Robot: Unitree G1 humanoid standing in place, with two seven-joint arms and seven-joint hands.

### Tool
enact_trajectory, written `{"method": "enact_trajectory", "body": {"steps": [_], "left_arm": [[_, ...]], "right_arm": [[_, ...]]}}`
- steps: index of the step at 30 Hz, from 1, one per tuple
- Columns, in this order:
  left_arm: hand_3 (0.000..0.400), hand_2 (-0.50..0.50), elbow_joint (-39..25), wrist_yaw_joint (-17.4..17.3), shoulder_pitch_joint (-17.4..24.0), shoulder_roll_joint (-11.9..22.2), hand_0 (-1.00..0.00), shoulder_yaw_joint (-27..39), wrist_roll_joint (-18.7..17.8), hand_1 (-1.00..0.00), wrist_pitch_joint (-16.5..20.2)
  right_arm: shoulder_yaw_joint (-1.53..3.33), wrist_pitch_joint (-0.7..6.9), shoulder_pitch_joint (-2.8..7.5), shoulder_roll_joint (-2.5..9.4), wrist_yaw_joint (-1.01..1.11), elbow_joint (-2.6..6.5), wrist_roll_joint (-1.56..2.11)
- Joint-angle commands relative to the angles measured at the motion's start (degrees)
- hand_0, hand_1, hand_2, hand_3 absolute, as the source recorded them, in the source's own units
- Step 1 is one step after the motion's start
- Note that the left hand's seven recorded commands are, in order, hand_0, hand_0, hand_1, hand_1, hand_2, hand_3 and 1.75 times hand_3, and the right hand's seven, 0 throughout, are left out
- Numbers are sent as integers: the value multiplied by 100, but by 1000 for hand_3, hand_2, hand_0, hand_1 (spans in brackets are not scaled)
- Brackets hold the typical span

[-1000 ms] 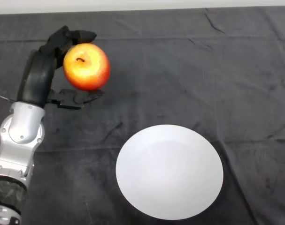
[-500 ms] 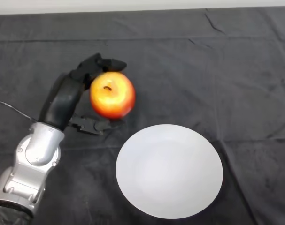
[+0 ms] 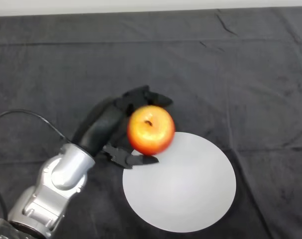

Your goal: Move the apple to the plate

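A red and yellow apple (image 3: 151, 130) is held in my left hand (image 3: 107, 124), with fingers curled around its far side and the thumb at its near side. The apple hangs above the upper left rim of a white round plate (image 3: 190, 194) that lies on the dark cloth at the lower middle. The silver-grey arm comes in from the lower left.
The dark cloth (image 3: 250, 74) covers the whole table, with a few wrinkles near the back right. A pale strip of the table's far edge (image 3: 141, 6) shows along the top.
My left hand has carried the apple from the far left down and to the right, until it is over the plate's upper left rim. The plate has not moved.
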Motion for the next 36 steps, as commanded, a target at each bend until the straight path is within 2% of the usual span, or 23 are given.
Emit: {"method": "enact_trajectory", "body": {"steps": [1, 8, 23, 32, 33, 35, 36], "left_arm": [[400, 0, -2, -86, -3, 18, -1000, -186, 31, -1000, 14], [400, 0, 241, -19, -121, -31, -1000, -445, 51, -1000, -100], [400, 0, 773, 521, -328, -80, -1000, -943, 480, -1000, -303], [400, 8, 941, 656, -418, -78, -984, -1171, 594, -1000, -307], [400, 65, 956, 657, -427, -73, -871, -1185, 593, -1000, -310], [400, 282, 992, 652, -455, -62, -435, -1210, 582, -1000, -317], [373, 467, 1008, 645, -472, -57, 0, -1216, 572, -933, -317]], "right_arm": [[-25, -2, -16, -152, 18, -59, -15], [-23, -3, -16, -152, 19, -58, -13], [-23, -1, -15, -154, 20, -54, -8], [-24, 0, -15, -155, 20, -51, -7], [-24, 0, -15, -156, 20, -50, -6], [-25, 0, -14, -156, 20, -49, -6], [-25, 0, -14, -156, 20, -49, -6]]}}
